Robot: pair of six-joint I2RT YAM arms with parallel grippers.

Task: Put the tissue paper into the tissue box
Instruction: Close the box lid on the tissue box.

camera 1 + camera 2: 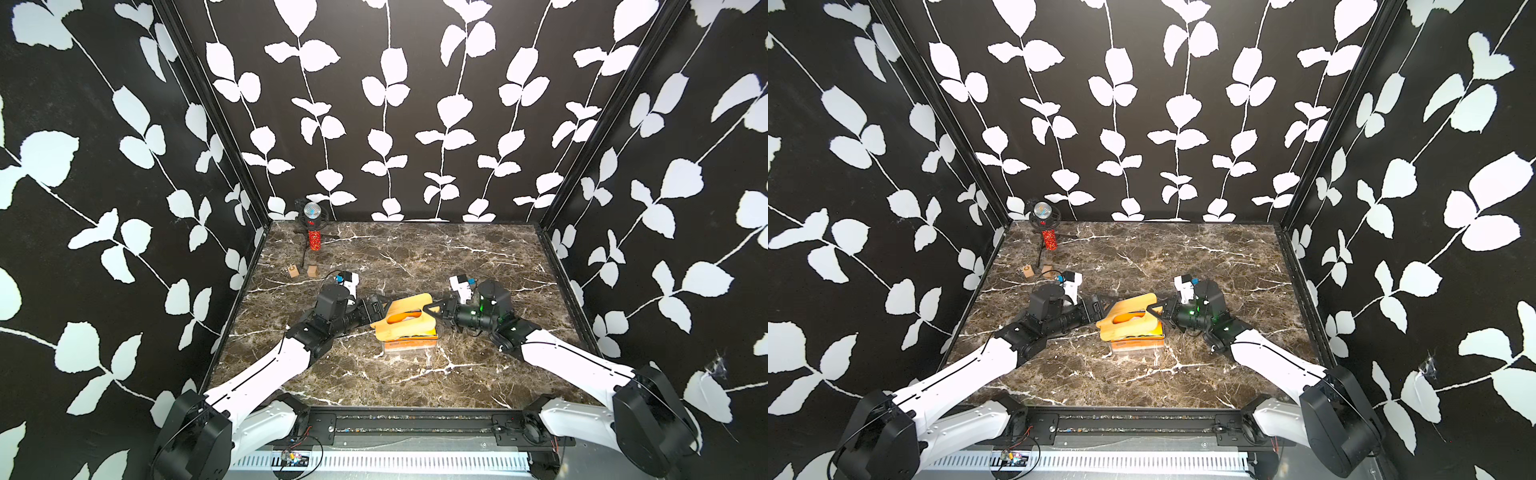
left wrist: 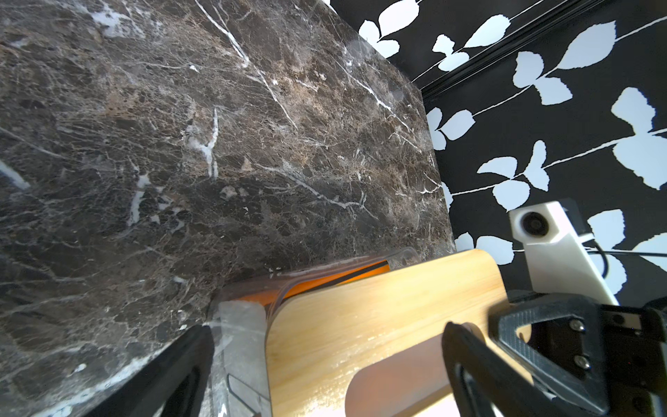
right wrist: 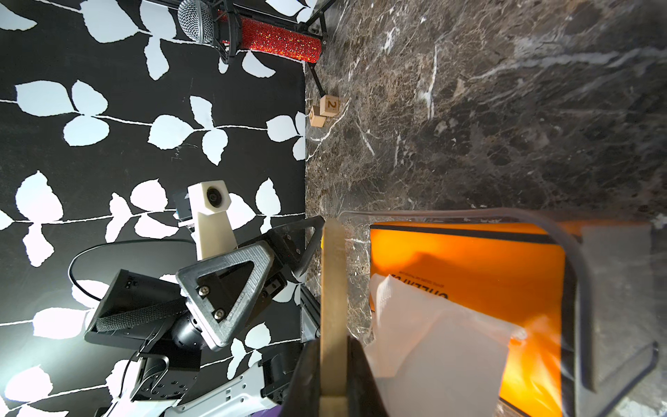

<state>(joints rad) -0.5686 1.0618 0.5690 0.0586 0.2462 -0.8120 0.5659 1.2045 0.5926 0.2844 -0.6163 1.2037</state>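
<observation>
Done: tissue paper seated in tissue box. Wooden lid held tilted above it, pinched by right end effector. Left end effector spread wide beside box end. Lid seating judged remaining.

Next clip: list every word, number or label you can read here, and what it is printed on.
"2": on a side face of the wooden cube.
"C", apparently: on top of the other cube, seen in a top view.
Black print on the tissue paper: partly hidden under its white sheet and too blurred to read.
Nothing else is legible.
</observation>
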